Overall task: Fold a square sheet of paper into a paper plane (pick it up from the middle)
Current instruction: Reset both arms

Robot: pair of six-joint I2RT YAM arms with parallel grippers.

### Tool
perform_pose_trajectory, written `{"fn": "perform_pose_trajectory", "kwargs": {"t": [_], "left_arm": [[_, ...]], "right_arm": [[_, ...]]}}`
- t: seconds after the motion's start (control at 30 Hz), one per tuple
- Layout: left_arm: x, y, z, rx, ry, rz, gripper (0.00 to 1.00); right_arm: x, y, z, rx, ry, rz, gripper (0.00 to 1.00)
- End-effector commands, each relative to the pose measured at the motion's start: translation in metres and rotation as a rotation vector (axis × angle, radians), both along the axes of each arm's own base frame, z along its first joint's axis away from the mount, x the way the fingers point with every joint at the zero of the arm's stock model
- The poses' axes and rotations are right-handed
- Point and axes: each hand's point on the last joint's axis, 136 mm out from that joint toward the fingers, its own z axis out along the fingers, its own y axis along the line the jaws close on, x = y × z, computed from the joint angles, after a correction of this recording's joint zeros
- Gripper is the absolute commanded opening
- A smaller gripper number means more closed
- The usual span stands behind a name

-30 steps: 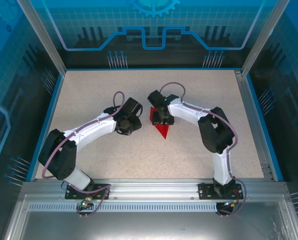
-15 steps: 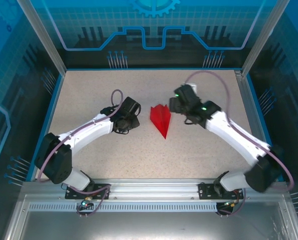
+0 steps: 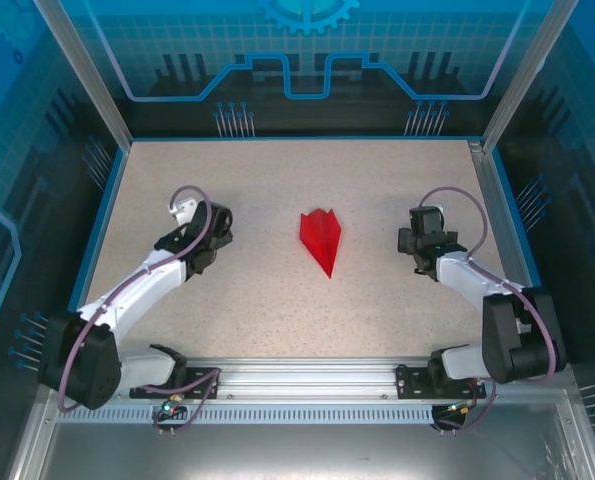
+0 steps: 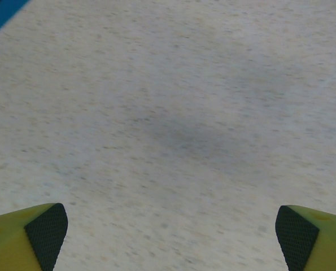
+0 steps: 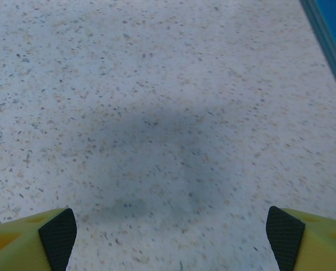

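The red paper plane (image 3: 322, 238), a narrow pointed dart with a centre crease, lies flat in the middle of the speckled table with its tip toward the near edge. My left gripper (image 3: 217, 222) stands well to its left. It is open over bare table (image 4: 173, 130), with yellow fingertips (image 4: 43, 228) wide apart and nothing between them. My right gripper (image 3: 414, 240) stands well to the plane's right, open too. Its black pads (image 5: 57, 231) are spread over bare table, with nothing held.
A blue border (image 3: 105, 215) and metal frame rails (image 3: 502, 225) ring the table. A strip of that blue edge shows in the right wrist view (image 5: 326, 39) and in the left wrist view (image 4: 1, 17). The arm bases sit on the near rail (image 3: 297, 385).
Both arms drew back from the paper plane, left arm leftward and right arm rightward. Both grippers opened wider. The plane stays lying on the table by itself.
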Motion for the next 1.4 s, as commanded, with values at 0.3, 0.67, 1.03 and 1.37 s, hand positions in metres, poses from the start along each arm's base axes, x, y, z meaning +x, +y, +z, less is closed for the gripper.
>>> {"fn": "perform_pose_trajectory", "kwargs": {"t": [0.3, 0.67, 1.03, 1.37], "left_arm": [[0.027, 0.024, 0.01, 0.145, -0.201, -0.142, 0.99], [0.058, 0.011, -0.022, 0.164, -0.271, -0.313, 0.99], [0.069, 0.02, -0.044, 0.089, -0.332, -0.366, 0.99], [0.07, 0.021, -0.044, 0.089, -0.335, -0.367, 0.99]], "right_arm": [[0.05, 0.033, 0.023, 0.073, -0.332, 0.304, 0.9], [0.043, 0.048, 0.016, 0.102, -0.388, 0.406, 0.99], [0.043, 0.047, 0.016, 0.106, -0.386, 0.405, 0.99], [0.043, 0.048, 0.016, 0.111, -0.385, 0.41, 0.99]]}}
